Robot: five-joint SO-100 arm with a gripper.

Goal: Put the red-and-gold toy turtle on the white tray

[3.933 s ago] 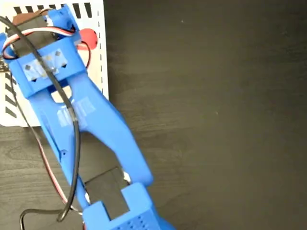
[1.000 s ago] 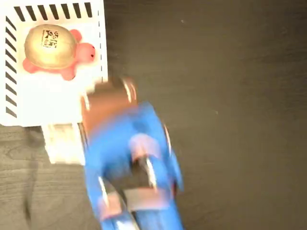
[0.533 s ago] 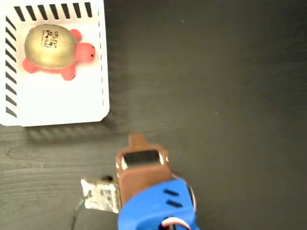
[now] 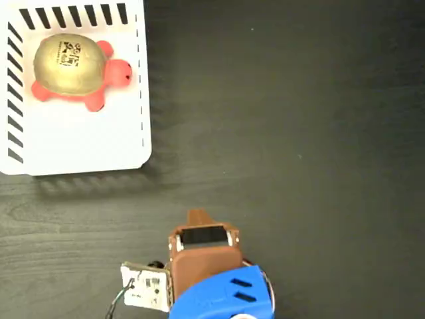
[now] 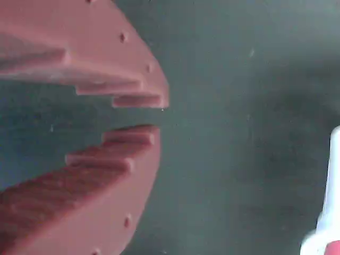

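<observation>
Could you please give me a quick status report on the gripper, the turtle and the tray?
Gripper slightly open, empty, low over the dark table. Red-and-gold toy turtle resting on the white tray. Nothing in the way.

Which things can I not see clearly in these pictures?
- The black print on the red-and-gold toy turtle: too small to read in the fixed view.
- The white tray: cut off by the left edge in the fixed view; only a blurred sliver in the wrist view.
- The tool: blurred in the wrist view; its fingers are hidden under the arm in the fixed view.
</observation>
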